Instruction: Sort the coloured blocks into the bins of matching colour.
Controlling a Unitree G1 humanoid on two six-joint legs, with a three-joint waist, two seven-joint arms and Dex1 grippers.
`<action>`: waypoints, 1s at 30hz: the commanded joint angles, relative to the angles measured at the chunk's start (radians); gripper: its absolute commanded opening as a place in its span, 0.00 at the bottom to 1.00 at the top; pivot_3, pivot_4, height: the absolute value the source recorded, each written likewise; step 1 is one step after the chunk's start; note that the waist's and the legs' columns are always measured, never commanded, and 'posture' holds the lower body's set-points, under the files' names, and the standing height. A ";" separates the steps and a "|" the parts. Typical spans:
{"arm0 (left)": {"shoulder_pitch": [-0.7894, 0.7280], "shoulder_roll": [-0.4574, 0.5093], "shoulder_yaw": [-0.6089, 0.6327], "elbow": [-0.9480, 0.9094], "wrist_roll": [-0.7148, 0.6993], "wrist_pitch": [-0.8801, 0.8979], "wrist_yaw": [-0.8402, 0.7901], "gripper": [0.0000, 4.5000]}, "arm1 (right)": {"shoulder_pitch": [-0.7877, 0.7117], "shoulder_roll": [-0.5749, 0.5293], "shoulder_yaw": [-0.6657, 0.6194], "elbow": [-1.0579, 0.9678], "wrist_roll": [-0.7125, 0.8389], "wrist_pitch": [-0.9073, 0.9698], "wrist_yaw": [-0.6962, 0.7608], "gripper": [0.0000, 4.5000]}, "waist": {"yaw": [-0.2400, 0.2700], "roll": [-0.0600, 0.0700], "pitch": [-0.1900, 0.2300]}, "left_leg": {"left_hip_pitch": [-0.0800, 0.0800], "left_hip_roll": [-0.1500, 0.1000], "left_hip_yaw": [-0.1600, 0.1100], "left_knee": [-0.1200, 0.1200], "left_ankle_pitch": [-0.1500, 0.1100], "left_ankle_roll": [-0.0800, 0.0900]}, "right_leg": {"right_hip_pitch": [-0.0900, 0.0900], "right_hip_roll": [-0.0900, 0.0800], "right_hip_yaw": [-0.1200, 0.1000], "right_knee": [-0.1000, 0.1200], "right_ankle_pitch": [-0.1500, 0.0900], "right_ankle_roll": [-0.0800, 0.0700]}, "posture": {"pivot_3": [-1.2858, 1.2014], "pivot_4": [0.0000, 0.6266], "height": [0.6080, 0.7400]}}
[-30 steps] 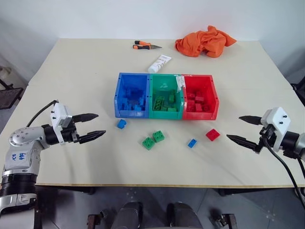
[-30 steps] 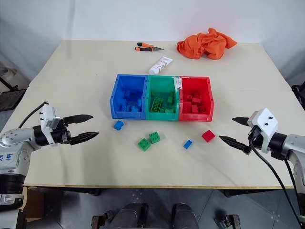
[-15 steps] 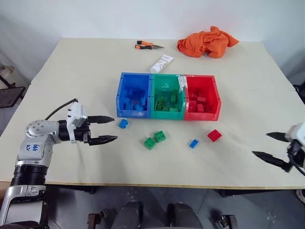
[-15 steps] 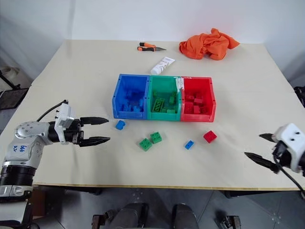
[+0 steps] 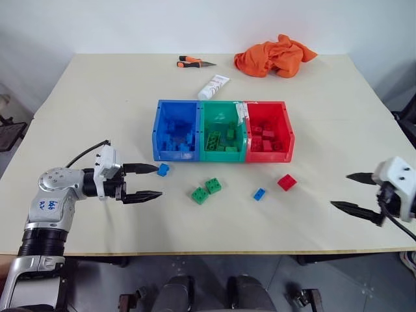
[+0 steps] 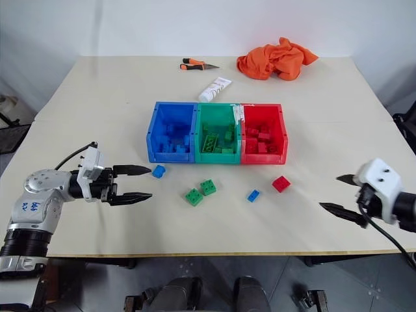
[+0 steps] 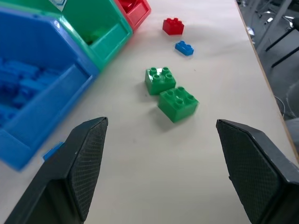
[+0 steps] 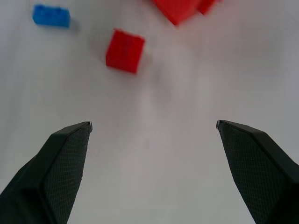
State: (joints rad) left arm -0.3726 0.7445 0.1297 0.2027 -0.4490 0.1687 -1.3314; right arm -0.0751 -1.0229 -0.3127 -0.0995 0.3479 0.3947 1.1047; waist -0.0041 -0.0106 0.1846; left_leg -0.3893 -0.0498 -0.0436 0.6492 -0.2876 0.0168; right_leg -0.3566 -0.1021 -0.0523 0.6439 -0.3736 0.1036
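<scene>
Five blocks lie loose just near of the bins. Over the last second the left gripper, fingers apart and empty, has closed on the left blue block, likely its next pick; the right gripper, also spread, is now edging toward the red block.

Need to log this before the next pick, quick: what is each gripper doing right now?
Left gripper: open, holding nothing, beside a loose blue block.
Right gripper: open, holding nothing.
</scene>
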 commanded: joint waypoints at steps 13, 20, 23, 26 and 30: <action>0.310 0.007 0.188 -0.399 -0.116 0.129 0.210 0.88 | -0.288 0.189 0.298 0.277 -0.102 -0.103 0.008 0.99 | 0.003 0.001 0.000 | -0.001 0.000 -0.001 0.000 -0.001 0.000 | -0.001 -0.001 0.001 -0.001 0.000 0.000 | 0.52 0.24 1.00; 0.313 0.006 0.186 -0.416 -0.122 0.134 0.240 0.88 | -0.311 0.246 0.314 0.323 -0.122 -0.128 -0.021 0.96 | 0.002 0.001 0.000 | 0.000 0.000 -0.001 0.001 -0.001 -0.001 | -0.001 0.000 0.001 -0.001 0.000 0.000 | 0.52 0.24 1.00; 0.292 0.002 0.177 -0.404 -0.120 0.130 0.247 0.88 | -0.310 0.260 0.312 0.327 -0.129 -0.128 -0.035 0.81 | 0.002 0.001 0.000 | 0.000 0.000 0.000 0.000 -0.001 -0.001 | -0.001 0.000 0.001 0.000 0.000 0.000 | 0.52 0.24 1.00; 0.275 0.004 0.169 -0.387 -0.116 0.125 0.242 0.88 | -0.313 0.272 0.303 0.327 -0.125 -0.117 -0.057 0.58 | 0.001 0.001 0.000 | 0.000 0.000 0.000 0.001 -0.001 -0.001 | -0.001 0.000 0.001 0.000 0.000 0.000 | 0.52 0.24 1.00; 0.237 -0.001 0.156 -0.362 -0.112 0.122 0.242 0.88 | -0.288 0.271 0.284 0.288 -0.112 -0.108 -0.070 0.33 | 0.003 0.001 0.000 | 0.000 0.000 0.000 0.001 -0.001 -0.001 | -0.001 0.000 0.001 0.000 0.000 0.000 | 0.52 0.24 1.00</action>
State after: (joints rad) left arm -0.1207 0.7476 0.2869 -0.1686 -0.5492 0.3048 -1.0858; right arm -0.3768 -0.7507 -0.0074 0.2117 0.2309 0.2806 1.0524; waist -0.0015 -0.0099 0.1849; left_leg -0.3891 -0.0501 -0.0440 0.6499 -0.2886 0.0160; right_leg -0.3573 -0.1024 -0.0509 0.6436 -0.3735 0.1034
